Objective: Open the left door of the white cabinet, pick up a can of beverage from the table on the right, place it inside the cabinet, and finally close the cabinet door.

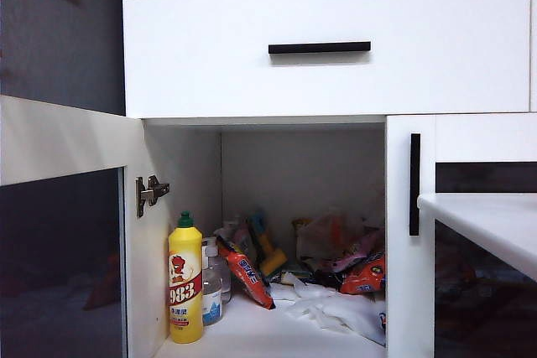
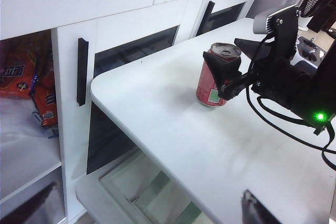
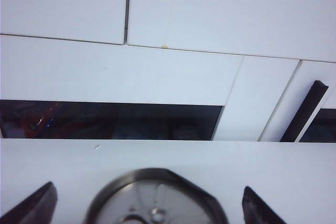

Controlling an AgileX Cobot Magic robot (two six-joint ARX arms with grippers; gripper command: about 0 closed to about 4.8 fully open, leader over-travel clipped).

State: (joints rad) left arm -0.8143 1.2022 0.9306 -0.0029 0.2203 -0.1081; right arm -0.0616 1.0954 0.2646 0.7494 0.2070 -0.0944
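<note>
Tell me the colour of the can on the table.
Red, with a silver top; the can shows best in the left wrist view.

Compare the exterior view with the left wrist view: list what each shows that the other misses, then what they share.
Only the exterior view: the left door swung open, the drawer front, and the yellow bottle inside the white cabinet.

Only the left wrist view: the can of beverage upright on the table, with the right gripper and its open jaws around it, and a tip of the left gripper.

Both: the closed right door's black handle and the red snack packets.
</note>
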